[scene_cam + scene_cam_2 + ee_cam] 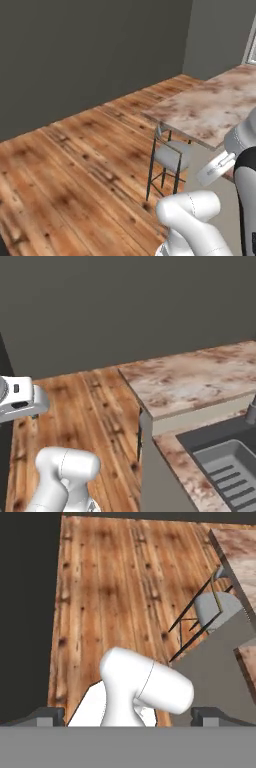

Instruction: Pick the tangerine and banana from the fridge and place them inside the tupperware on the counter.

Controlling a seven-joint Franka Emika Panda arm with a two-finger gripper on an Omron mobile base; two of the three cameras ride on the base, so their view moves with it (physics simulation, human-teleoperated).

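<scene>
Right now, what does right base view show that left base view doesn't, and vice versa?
Right base alone: a dark sink set in the marbled island, with a ribbed grey drain insert inside it.
Left base alone: a grey-seated bar stool on thin dark legs, tucked at the island's edge, and a bit of pale frame at the far right.
Both: wood plank floor, dark grey wall, the island top, the robot's white arm.

floor [75, 165]: wood planks | bar stool [167, 157]: tucked against marbled island [210, 107] (grey seat) | wall [90, 50]: dark grey
</scene>
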